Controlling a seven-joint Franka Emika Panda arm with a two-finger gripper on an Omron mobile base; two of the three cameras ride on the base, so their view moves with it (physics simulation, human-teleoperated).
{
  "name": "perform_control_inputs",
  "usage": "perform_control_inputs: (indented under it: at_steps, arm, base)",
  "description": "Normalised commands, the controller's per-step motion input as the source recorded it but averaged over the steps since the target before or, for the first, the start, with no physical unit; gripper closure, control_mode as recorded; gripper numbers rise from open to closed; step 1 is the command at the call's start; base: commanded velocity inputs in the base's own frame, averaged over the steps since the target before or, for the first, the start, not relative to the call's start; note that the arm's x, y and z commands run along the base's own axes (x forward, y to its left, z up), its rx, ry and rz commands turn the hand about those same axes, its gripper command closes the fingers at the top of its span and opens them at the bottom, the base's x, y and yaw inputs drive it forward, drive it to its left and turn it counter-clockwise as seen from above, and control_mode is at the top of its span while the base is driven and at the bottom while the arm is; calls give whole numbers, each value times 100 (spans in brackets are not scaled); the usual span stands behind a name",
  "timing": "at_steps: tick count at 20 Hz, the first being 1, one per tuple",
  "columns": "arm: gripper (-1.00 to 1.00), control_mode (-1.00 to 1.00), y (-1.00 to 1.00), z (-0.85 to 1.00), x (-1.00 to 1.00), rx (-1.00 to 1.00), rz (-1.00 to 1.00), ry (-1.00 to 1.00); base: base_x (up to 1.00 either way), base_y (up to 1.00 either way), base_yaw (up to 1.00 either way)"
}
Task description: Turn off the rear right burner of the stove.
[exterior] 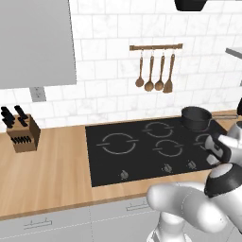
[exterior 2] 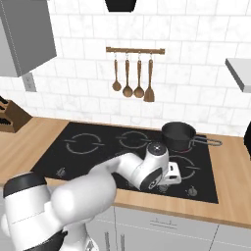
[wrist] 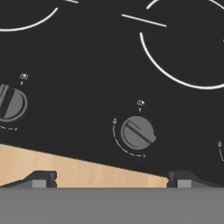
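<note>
Nearby, pot (exterior 2: pixel 178 136) on stove (exterior 2: pixel 98 157).

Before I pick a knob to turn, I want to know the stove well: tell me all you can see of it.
The stove is a wide, flat, black glass cooktop set flush in the wooden counter below the tiled wall. Thin pale rings mark its burners. Small dark round knobs sit in a row along its front edge, each with a raised bar, a dial arc and a tiny icon above. A dark pot stands on its rear right burner. The gripper hovers, open, over the front edge near the knobs.
</note>
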Motion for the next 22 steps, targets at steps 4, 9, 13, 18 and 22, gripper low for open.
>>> perform_control_inputs:
  at_steps: [4,9,13,18,22]
  arm:
    - [-100,-100,-23,-10,13,0,0,0]
    - [-100,-100,-34,-14,1,0,0,0]
    - [-100,-100,-7,-17,7,0,0,0]
    - [-100,-100,0,-13,14,0,0,0]
    - [-100,-100,0,-13,9,0,0,0]
  base:
    - [0,0,0]
    - [0,0,0]
    - [0,0,0]
    - [0,0,0]
    - [0,0,0]
